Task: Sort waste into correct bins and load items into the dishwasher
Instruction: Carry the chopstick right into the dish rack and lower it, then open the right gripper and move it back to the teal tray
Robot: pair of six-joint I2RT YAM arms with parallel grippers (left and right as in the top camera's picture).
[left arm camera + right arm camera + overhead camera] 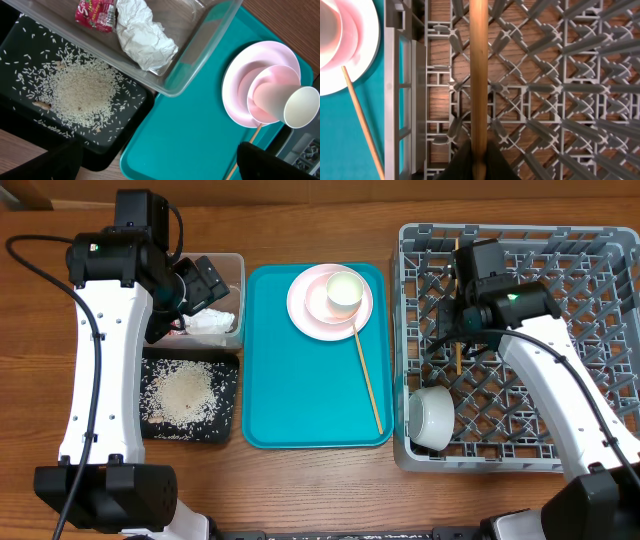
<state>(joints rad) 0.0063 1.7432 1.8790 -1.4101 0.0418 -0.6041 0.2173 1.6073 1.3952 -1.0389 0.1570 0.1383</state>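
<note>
- My right gripper (479,162) is shut tight on one chopstick (479,75). Both fingers pinch it, so the stick runs near-to-far over the lattice floor of the dish rack (500,229).
- I judge that lengthwise line is deliberate: along the grid, the stick can settle between the rows of pegs rather than bridging across their tips.
- It hangs over the left part of the rack, just inside the left wall. That wall leaves little slack on that side, and the white bowl (432,417) sits propped in the near left corner. The right and far parts of the rack look free of dishes.
- The second chopstick (368,380) lies on the teal tray (300,400). It slants from the plate's near edge toward the tray's near right corner, close to the raised rim beside the rack.
- The pink plate (303,308) sits at the far end of the tray with the small cup (344,290) on it. The left and near parts of the tray are bare, which gives good room to come in low.
- My left gripper (160,150) is spread wide with nothing between the fingers. It hovers where the clear tub (238,270) meets the teal tray.
- The tub holds the crumpled tissue (142,37) and the red wrapper (95,12). The rice (82,92) is heaped in the black tray (228,370) on the tub's near side. Dry waste and food waste look already separated.
</note>
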